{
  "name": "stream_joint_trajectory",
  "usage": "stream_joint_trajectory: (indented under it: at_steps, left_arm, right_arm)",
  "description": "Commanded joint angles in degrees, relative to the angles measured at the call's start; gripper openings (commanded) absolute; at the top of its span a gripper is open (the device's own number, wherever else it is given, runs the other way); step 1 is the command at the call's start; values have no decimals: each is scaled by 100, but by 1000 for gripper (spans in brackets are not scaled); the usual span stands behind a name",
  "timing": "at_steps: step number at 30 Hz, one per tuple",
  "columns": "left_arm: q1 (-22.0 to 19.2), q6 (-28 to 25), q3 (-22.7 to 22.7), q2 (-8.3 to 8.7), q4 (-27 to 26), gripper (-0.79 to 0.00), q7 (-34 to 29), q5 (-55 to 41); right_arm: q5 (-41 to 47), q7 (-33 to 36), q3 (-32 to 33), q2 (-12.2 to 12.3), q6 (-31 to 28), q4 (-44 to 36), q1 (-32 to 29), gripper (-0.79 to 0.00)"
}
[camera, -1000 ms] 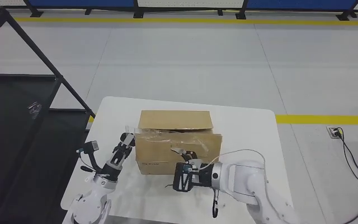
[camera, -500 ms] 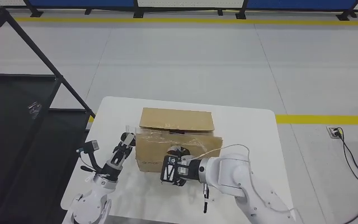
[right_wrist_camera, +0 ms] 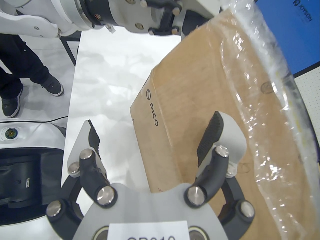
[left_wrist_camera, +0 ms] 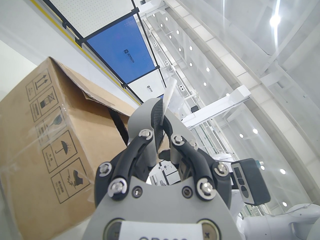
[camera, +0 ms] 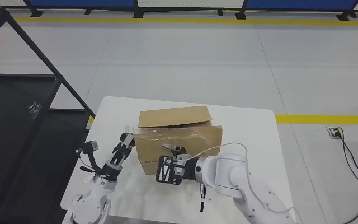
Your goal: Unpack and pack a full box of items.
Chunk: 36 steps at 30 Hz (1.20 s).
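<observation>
A brown cardboard box (camera: 179, 148) stands mid-table, its top flap (camera: 176, 116) bowed upward and clear tape (right_wrist_camera: 262, 76) running along its upper edge. My left gripper (camera: 127, 140) is at the box's left top corner, shut on a loose strip of that tape (left_wrist_camera: 170, 91). The left wrist view has the box's symbol-printed side (left_wrist_camera: 37, 131) beside the left gripper (left_wrist_camera: 160, 112). My right gripper (camera: 162, 169) is low in front of the box, open, with one finger (right_wrist_camera: 217, 133) against the front face (right_wrist_camera: 187, 96) and the other over the table. The left gripper (right_wrist_camera: 215, 1) appears beyond it.
The white table (camera: 251, 129) has bare room right of the box and in front of it. A black metal frame (camera: 33, 129) stands off the table's left edge. A thin cable (camera: 235, 147) loops over the right arm.
My right gripper has slid left along the box's front face. The box's top flap has lifted and bowed. The left gripper stays at the corner, holding the tape.
</observation>
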Motion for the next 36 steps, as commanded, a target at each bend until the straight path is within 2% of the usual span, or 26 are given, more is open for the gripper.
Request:
stream_joint_trajectory:
  at_steps: [1, 13, 26, 36]
  left_arm:
    - [-12, -3, 12, -2, 6, -785, -7, -6]
    - [-11, -40, 41, -1, 8, -785, -75, -12]
    - [50, -112, 35, 7, -87, -785, -138, 38]
    - [70, -138, 35, 12, -114, -785, -164, 56]
  right_arm:
    - [-194, -134, -33, 5, 24, -40, -24, 0]
    - [-1079, -193, -418, -55, 460, -78, -3, 0]
    - [-1150, 334, -789, -257, 951, 292, 324, 0]
    - [-951, 435, -832, -377, 1140, 584, 479, 0]
